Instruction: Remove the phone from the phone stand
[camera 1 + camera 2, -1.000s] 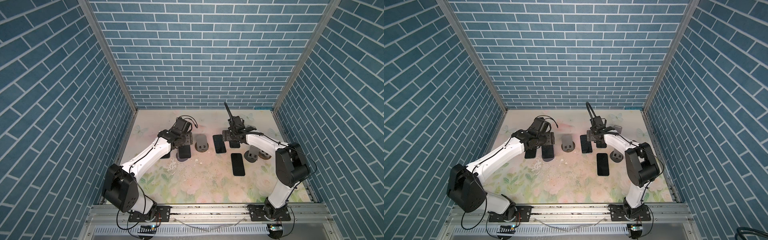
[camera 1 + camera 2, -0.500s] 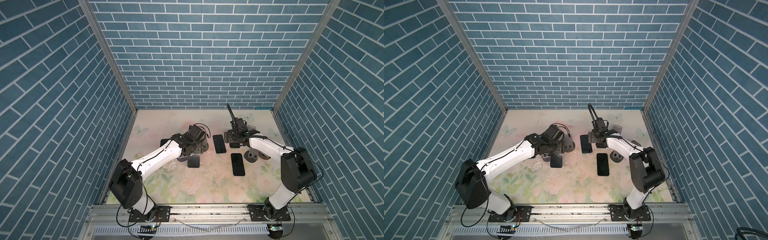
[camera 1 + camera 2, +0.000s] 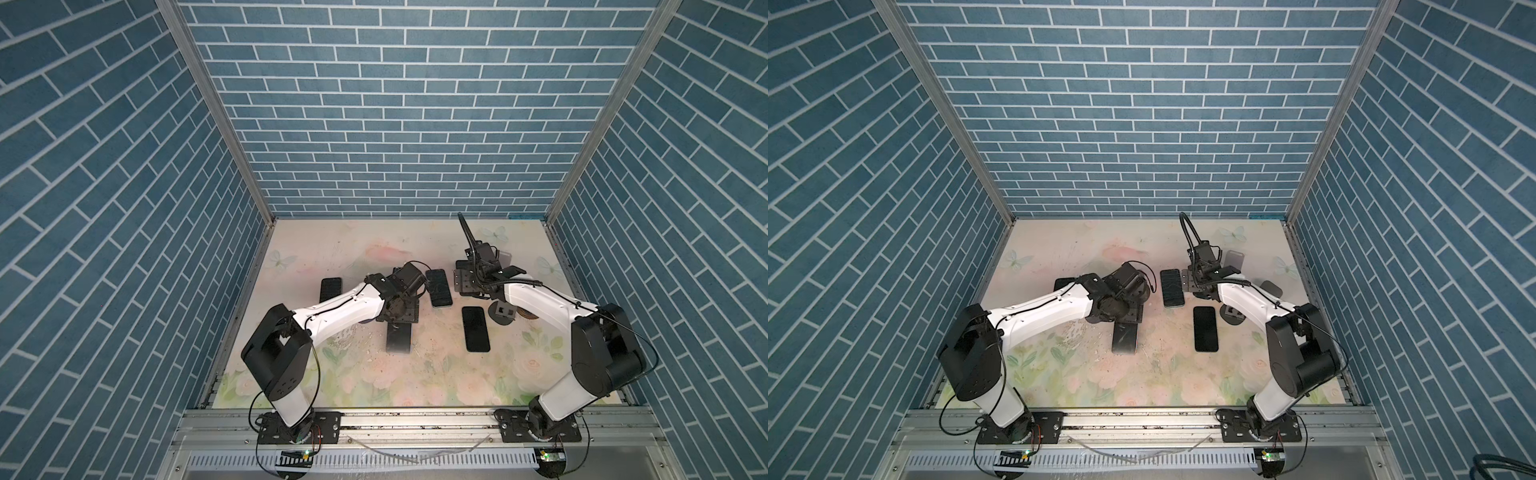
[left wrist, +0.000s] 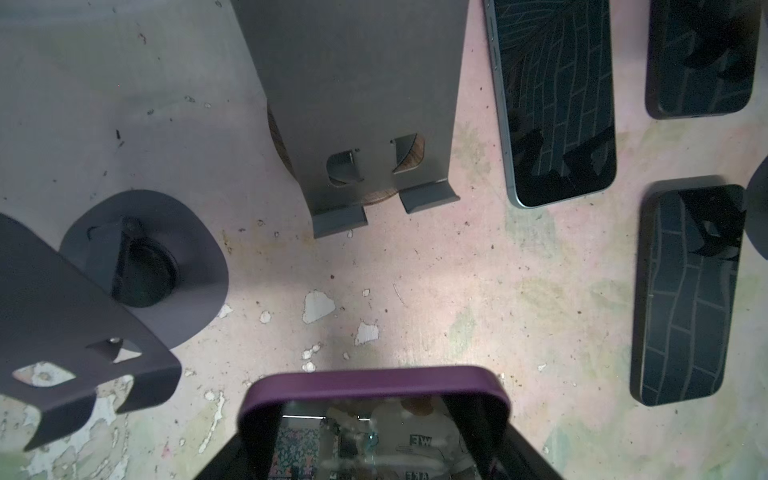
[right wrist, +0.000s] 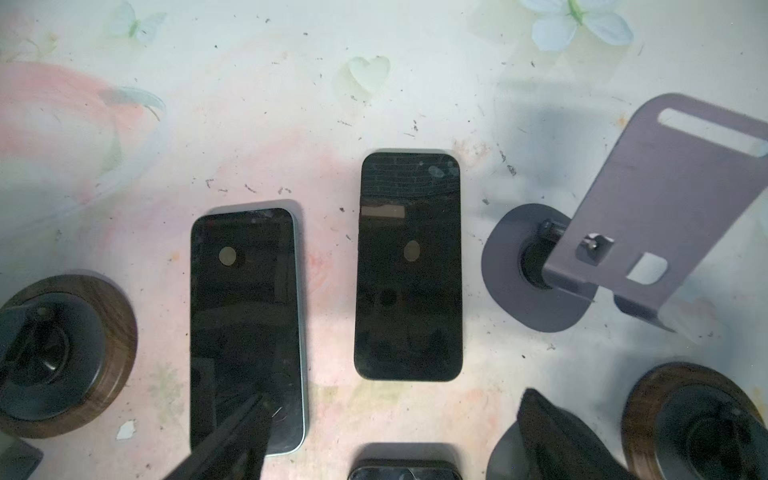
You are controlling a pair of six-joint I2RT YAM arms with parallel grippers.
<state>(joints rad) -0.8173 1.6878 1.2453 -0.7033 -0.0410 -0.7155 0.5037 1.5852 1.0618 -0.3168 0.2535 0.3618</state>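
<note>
My left gripper (image 4: 374, 457) is shut on the phone (image 4: 374, 384), which has a purple case and a glossy screen; only its upper end shows in the left wrist view. In both top views that phone (image 3: 400, 338) (image 3: 1125, 338) sticks out frontward from the left gripper (image 3: 398, 318), near the table middle. Just beyond it stands an empty grey phone stand (image 4: 361, 104) on a wooden base. My right gripper (image 5: 390, 432) (image 3: 469, 284) is open over the table at the back right, with nothing between its fingers (image 5: 232, 440).
Several black phones lie flat: (image 3: 438, 287), (image 3: 476, 329), (image 3: 331, 289). A dark round-based stand (image 4: 141, 266) sits beside the held phone. More stands are near the right arm: a grey plate stand (image 5: 665, 199) and wood-based ones (image 5: 62, 353) (image 5: 698, 424).
My left arm has swung right and frontward with the phone in its grip, from the left side to the table middle. The right gripper moved slightly right and frontward, a little wider.
</note>
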